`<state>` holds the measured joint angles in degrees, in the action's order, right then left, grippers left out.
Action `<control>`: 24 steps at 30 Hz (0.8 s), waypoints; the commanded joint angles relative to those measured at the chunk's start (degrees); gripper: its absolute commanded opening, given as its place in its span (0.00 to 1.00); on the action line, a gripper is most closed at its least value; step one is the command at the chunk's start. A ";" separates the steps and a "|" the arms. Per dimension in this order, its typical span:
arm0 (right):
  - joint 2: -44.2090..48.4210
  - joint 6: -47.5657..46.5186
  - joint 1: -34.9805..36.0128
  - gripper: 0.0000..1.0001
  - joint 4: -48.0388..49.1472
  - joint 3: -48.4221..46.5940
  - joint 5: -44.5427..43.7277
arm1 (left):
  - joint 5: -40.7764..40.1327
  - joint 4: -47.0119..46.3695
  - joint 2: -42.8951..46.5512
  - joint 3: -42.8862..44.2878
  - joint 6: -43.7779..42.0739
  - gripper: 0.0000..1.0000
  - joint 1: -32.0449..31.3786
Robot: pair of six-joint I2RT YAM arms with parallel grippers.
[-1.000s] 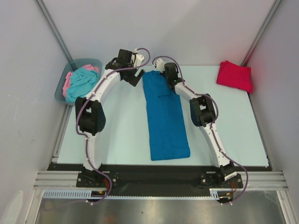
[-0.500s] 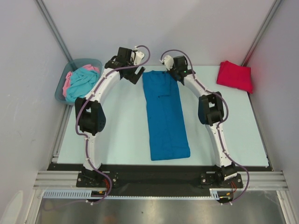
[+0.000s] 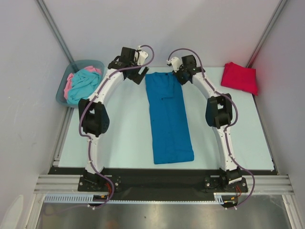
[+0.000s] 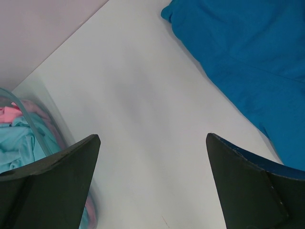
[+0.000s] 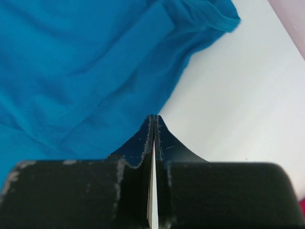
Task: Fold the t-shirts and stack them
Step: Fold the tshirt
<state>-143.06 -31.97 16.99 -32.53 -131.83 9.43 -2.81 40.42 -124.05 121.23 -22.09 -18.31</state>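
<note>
top view, blue shirt [image 3: 169, 119]: lay flat mid-table as a long narrow strip between the two arms.
top view, left gripper [image 3: 138, 76]: hovered just beside the strip's far-left corner, jaws wide apart, nothing in them.
top view, right gripper [image 3: 183, 76]: sat just beside the far-right corner, jaws pressed together, holding nothing.
top view, red shirt [image 3: 239, 78]: folded, at the far-right corner, well apart from the blue one.
top view, bin [image 3: 62, 93]: at the far left, with the turquoise shirt [image 3: 82, 85] and pink shirt [image 3: 69, 82] bundled inside, unfolded.
top view, step: my read is that the lengthwise fold was done and the cross fold was due.
top view, next move: probably the right jaws had to open, then both pinch the far corners and carry them evenly toward the near hem. An uneven pull would skew the strip.
top view, table [image 3: 119, 138]: pale, matte, flat.
top view, room: plain pale walls, metal posts at the far corners, an aluminium rail [image 3: 162, 183] under the arm bases.
left wrist view, fingers [image 4: 47, 181]: spread wide over the table, blue cloth to the right, bin to the left.
right wrist view, fingers [image 5: 138, 143]: shut edge to edge at the blue shirt's edge. I couldn't tell whether they touched the cloth.
</note>
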 commanded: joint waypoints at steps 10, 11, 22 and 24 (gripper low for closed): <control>-5.47 -5.03 2.16 0.00 7.38 -4.40 -5.03 | -0.44 -0.61 0.39 1.73 -0.85 1.00 -0.77; -6.43 -6.08 2.17 0.00 7.92 -4.40 -5.56 | -0.53 -0.61 0.47 1.73 -0.94 1.00 -0.77; -10.30 -9.61 2.43 0.00 14.24 -6.07 -8.99 | -1.15 -0.70 0.12 1.73 -1.12 1.00 -0.77; -10.39 -9.96 2.60 0.00 15.56 -5.90 -9.25 | -1.15 -0.61 -0.05 1.90 -1.21 1.00 -0.77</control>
<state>-152.70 -40.62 19.31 -21.21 -135.35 1.69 -3.05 40.45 -124.42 121.45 -22.22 -18.63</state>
